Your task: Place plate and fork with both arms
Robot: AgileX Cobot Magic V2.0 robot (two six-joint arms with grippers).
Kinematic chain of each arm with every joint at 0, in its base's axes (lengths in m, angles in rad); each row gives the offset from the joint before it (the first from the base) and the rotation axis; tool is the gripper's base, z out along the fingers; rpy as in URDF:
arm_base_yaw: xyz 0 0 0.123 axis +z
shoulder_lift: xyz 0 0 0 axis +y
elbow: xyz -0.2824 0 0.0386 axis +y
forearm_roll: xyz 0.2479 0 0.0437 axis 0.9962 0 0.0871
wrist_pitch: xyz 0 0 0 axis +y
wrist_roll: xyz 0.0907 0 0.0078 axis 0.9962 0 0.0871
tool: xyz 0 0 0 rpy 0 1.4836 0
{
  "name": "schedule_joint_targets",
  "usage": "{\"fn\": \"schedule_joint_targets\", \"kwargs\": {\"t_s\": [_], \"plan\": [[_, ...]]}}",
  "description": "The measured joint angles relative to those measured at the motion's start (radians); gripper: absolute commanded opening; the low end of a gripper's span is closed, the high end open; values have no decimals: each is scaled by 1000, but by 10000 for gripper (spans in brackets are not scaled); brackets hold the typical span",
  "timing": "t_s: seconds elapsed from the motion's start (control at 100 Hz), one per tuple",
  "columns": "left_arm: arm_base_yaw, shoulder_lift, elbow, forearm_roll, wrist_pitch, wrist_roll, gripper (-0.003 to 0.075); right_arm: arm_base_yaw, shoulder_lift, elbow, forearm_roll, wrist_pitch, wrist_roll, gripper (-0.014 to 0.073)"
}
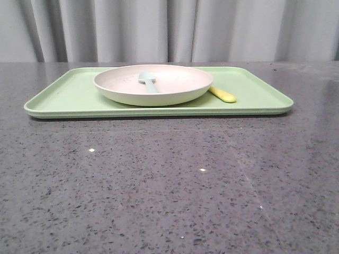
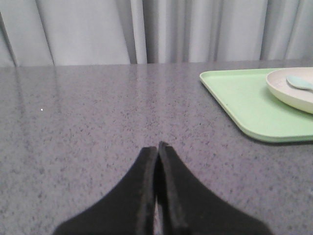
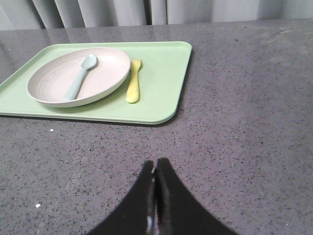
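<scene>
- Plate on green tray, pale blue spoon lying in it.
- Yellow fork on tray, just beside plate.
- Left pincer closed, empty — right pincer likewise, both over grey surface.

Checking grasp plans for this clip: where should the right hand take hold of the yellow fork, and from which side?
Probably its handle end, from above. The fork lies flat on the green tray, close beside the plate on the right, handle toward the robot and prongs away. That near end is clear of the plate's rim, so the closed right hand would have to open and straddle it across its narrow width.
</scene>
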Motion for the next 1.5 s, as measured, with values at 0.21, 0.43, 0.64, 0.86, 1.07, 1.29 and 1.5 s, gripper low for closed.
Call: {"fn": "schedule_joint_targets", "kwargs": {"t_s": [0.21,0.43,0.64,0.86,1.07,1.29,1.5], "plan": [[0,0,5,2,4,-13,-20,0,0,0,0,-1,0,-68],[0,0,5,7,4,-16,-20,0,0,0,0,-1,0,-68],[0,0,5,9,4,-16,-20,0,0,0,0,-1,0,-68],[0,0,5,9,4,-17,-20,0,0,0,0,-1,0,-68],[0,0,5,9,4,-17,-20,0,0,0,0,-1,0,-68],[0,0,5,11,4,-17,-20,0,0,0,0,-1,0,-68],[0,0,5,11,4,-17,-20,0,0,0,0,-1,0,-68]]}}
